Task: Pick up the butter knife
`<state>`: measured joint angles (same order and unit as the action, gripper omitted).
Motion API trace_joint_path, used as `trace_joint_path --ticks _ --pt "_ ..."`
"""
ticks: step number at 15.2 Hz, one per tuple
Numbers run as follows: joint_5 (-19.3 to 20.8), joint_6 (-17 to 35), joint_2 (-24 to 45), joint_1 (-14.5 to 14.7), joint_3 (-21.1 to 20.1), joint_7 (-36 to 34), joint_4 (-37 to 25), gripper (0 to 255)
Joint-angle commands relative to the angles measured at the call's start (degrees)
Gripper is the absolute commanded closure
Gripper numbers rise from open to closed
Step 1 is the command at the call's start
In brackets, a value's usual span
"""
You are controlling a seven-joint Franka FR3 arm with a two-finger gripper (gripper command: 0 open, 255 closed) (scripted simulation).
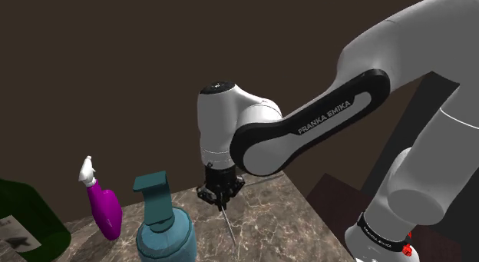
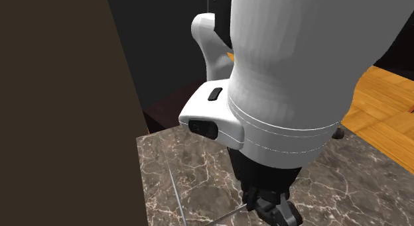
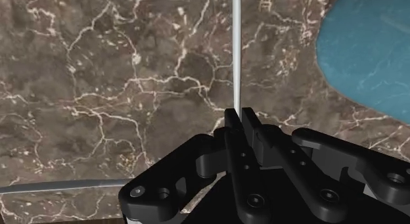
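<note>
The all-black two-finger gripper (image 1: 221, 199) hangs in the lower middle of the shoulder view and points straight down over the dark brown, marble-veined counter (image 1: 269, 214). Its jaws are pressed narrow on the butter knife (image 1: 228, 222), a very thin, pale grey flat strip. The knife sticks out from the fingertips and leans a little toward the frame's lower right. In the wrist view the knife (image 3: 235, 52) runs as a fine white line straight away from the gripper (image 3: 236, 116). It is clasped between the two fingers with no gap to see, so I judge the grip closed and taken near one end.

Because it is held at the end, the long free part reaches out roughly level over the counter, and it could turn between the pads if the arm moves quickly. I cannot tell whether the far tip touches the stone.

Just left of the knife in the shoulder view stands a teal pump-dispenser bottle (image 1: 163, 226). Further left is a magenta spray bottle with a white nozzle (image 1: 106, 209), and a dark green bottle (image 1: 27, 222) sits in the lower left corner. The teal bottle is near the blade, so a straight upward lift seems safer than a sideways one.

The grasp looks made; what remains, in my judgement, is to raise the knife clear.
</note>
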<state>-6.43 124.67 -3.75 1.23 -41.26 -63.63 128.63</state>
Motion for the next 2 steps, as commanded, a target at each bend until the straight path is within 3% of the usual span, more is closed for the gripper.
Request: trace_joint_path --ticks 1,2 --pt "-0.52 -0.94 -0.74 0.05 0.08 0.28 -0.32 255" --pt "-0.52 -0.94 -0.74 0.05 0.08 0.28 -0.32 255"
